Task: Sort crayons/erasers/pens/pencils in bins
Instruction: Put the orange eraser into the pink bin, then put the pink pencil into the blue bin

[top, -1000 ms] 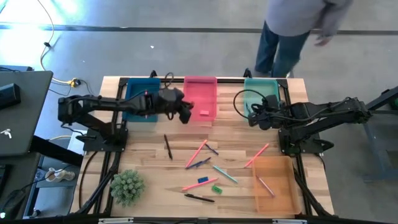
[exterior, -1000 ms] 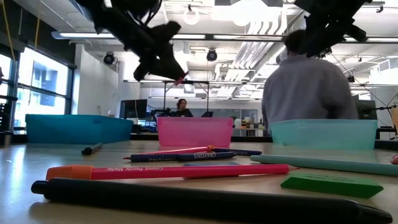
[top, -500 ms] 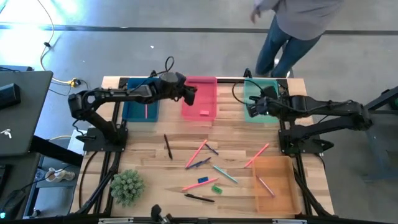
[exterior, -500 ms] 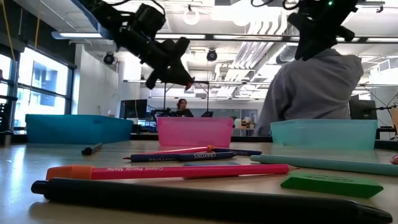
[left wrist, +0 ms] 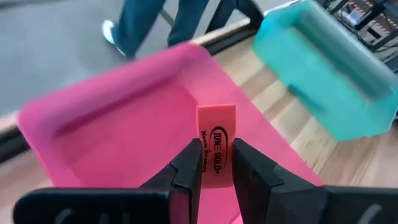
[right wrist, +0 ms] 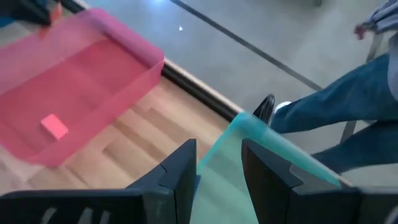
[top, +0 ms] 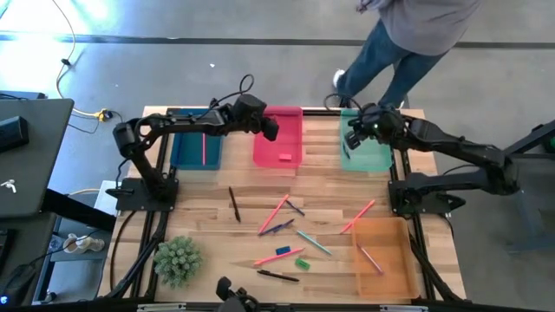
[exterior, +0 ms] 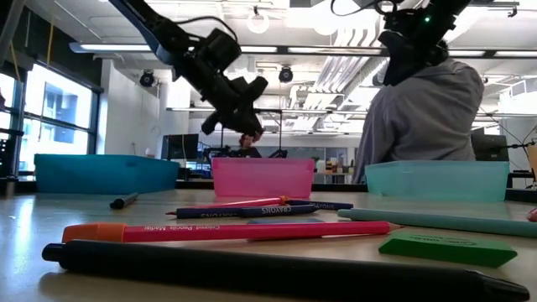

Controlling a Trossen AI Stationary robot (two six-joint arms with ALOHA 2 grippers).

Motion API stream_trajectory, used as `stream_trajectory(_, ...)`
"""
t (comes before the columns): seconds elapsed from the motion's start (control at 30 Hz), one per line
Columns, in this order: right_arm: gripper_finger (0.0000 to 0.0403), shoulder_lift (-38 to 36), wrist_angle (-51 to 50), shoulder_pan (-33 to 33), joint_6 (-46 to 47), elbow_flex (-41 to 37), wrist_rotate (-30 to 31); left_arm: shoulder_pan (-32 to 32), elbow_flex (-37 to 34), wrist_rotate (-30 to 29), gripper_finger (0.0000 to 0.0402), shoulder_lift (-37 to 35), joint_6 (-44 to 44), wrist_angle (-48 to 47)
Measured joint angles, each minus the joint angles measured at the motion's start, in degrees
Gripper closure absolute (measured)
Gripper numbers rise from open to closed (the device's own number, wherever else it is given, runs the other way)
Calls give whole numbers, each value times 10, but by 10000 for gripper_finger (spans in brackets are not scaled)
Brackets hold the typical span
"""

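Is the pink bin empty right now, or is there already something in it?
Not empty. The pink bin holds one pink eraser; the left gripper holds an orange eraser above it.

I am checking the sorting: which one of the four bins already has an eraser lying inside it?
The pink bin, in the middle of the back row: one pink eraser lies in it. No eraser shows in the blue, teal or orange bins.

Both arms are dark, near-black jointed links on black bases, with thin black cables looping beside their wrists. Each end effector, left and right, carries two flat, angular black fingers.
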Motion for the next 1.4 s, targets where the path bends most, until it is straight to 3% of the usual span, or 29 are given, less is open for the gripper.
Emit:
stream_trajectory(0.5, 284, 0, 81, -122, -85, 0, -48, -18, 0, 26, 339, 70, -41, -17)
stream_trajectory(0.9, 284, 0, 99, -143, -85, 0, -52, -17, 0, 39, 336, 71, -30, -73)
stream_trajectory(1.4, 284, 0, 98, -143, -90, 0, -179, -13, 0, 46, 241, 52, -19, -68)
